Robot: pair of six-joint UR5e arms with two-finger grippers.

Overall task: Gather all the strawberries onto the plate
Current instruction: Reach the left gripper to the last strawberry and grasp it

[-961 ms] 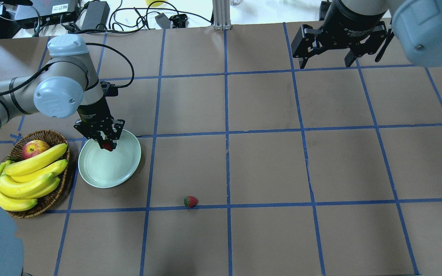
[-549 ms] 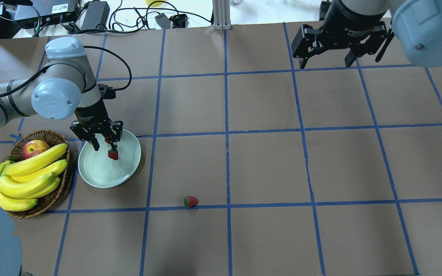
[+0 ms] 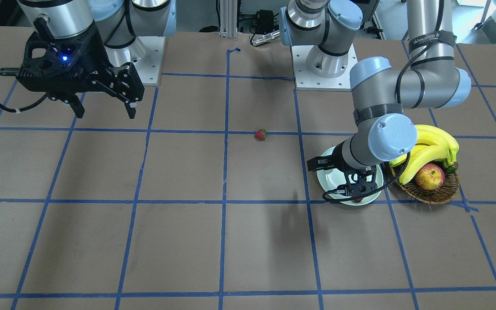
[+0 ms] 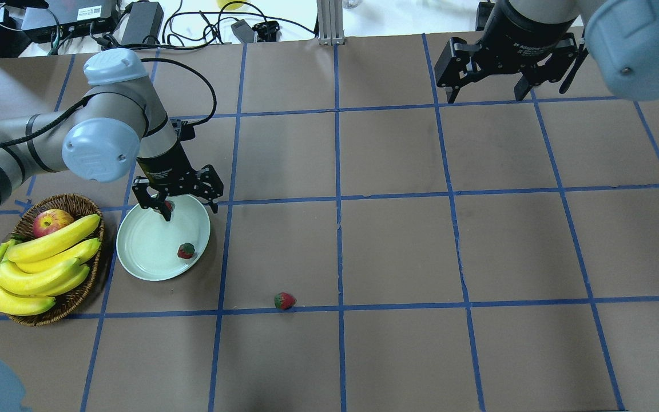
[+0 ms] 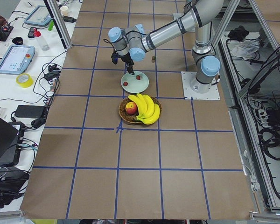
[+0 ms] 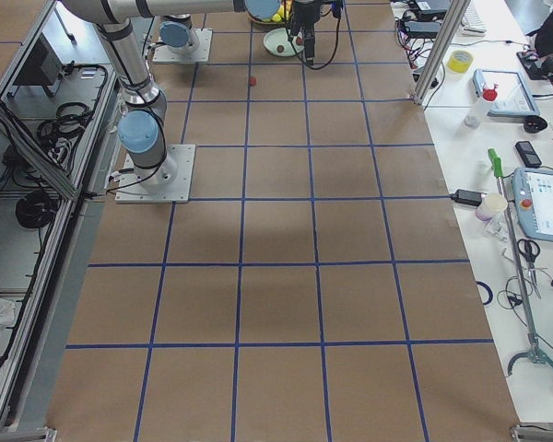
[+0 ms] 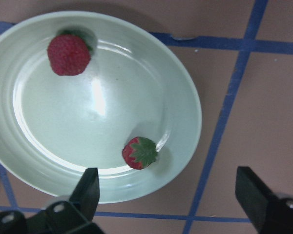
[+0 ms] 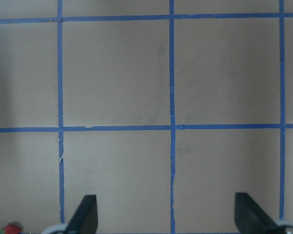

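The pale mint plate (image 4: 145,247) holds two strawberries: one (image 4: 186,250) near its right rim and one (image 4: 167,205) at its far rim, partly under my left gripper. In the left wrist view both berries (image 7: 68,53) (image 7: 140,152) lie on the plate (image 7: 88,112). A third strawberry (image 4: 285,300) lies on the table on a blue tape line, also seen from the front (image 3: 261,134). My left gripper (image 4: 190,209) is open and empty above the plate's far right rim. My right gripper (image 4: 487,94) is open and empty, high at the far right.
A brown wicker basket (image 4: 75,201) with bananas (image 4: 43,257) and a red-yellow apple (image 4: 52,222) stands just left of the plate. Cables and power bricks (image 4: 141,23) lie beyond the table's far edge. Blue tape lines grid the brown table.
My left gripper opened and dropped its strawberry into the plate. The berry rolled to the plate's right rim. The gripper then moved a little to the right. The right arm stayed put.
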